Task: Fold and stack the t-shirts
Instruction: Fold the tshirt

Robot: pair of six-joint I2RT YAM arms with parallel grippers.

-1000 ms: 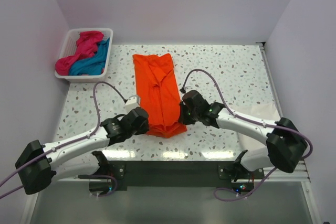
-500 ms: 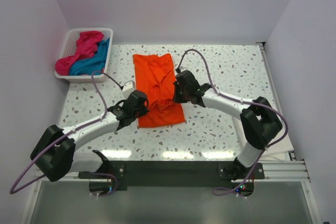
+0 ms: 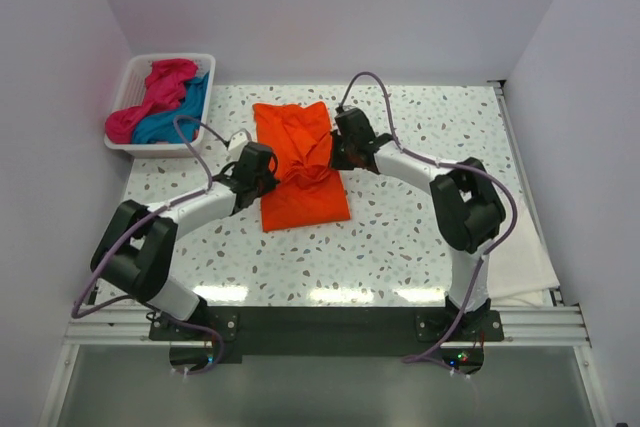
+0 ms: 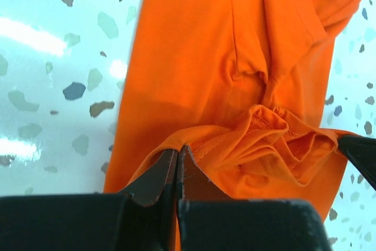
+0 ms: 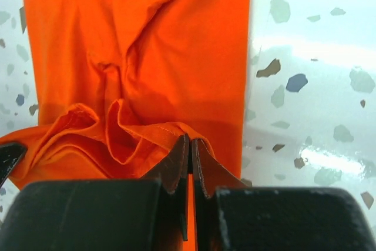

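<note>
The orange t-shirt (image 3: pixel 300 162) lies as a long strip on the speckled table, its near end lifted and carried over the rest. My left gripper (image 3: pixel 266 169) is shut on the hem at the strip's left edge, seen in the left wrist view (image 4: pixel 178 148). My right gripper (image 3: pixel 338 155) is shut on the hem at the right edge, seen in the right wrist view (image 5: pixel 189 138). Bunched orange cloth (image 4: pixel 282 145) hangs between them. The magenta-pink t-shirt (image 3: pixel 155 87) and the teal-blue t-shirt (image 3: pixel 180 117) lie crumpled in the white basket (image 3: pixel 160 147) at the far left.
A white cloth or sheet (image 3: pixel 520 237) lies along the table's right edge. White walls close in the left, back and right sides. The arm bases stand on the dark rail (image 3: pixel 320 322) at the near edge.
Both grippers have carried the shirt's near end away from the arm bases and over the rest of the strip. The shirt's visible length has shortened. The basket and its shirts have not moved.
</note>
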